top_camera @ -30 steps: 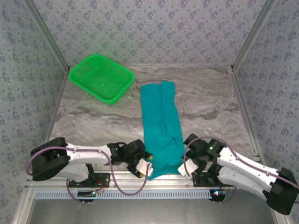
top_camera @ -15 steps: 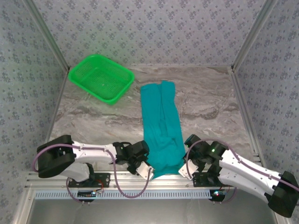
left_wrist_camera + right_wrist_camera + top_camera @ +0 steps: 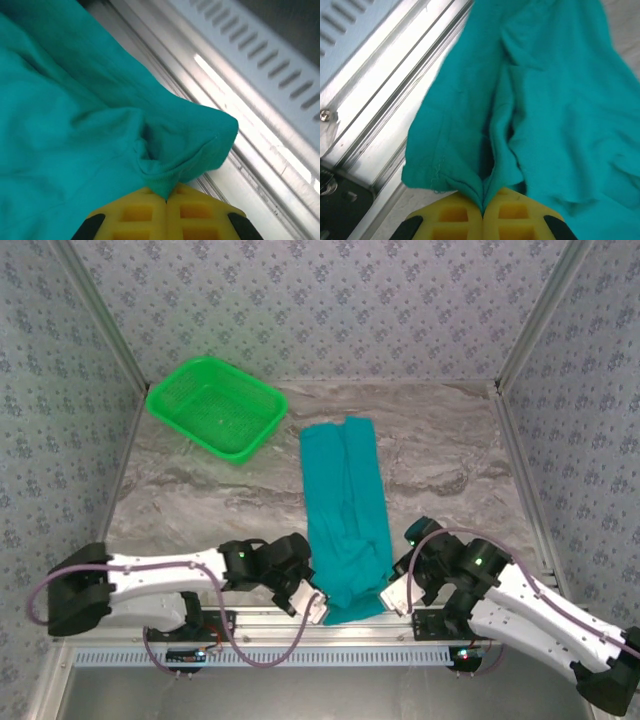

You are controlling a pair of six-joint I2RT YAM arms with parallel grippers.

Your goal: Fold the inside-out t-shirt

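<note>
At the near edge, the left gripper point(image 3: 312, 606) and right gripper point(image 3: 392, 593) each clamp a near corner of the t-shirt point(image 3: 345, 510) — yellow pads point(image 3: 140, 215) pinched on teal cloth. The shirt lies in a long strip across the table point(image 3: 450, 450) — a green basket point(image 3: 215, 407) sits far left.

The t-shirt point(image 3: 345, 510) lies as a long teal strip down the middle of the frame on my table point(image 3: 450, 460). My left pincer point(image 3: 312, 607) and right pincer point(image 3: 392, 595) are closed on its two bottom corners. A green basket point(image 3: 215, 405) sits upper left.
</note>
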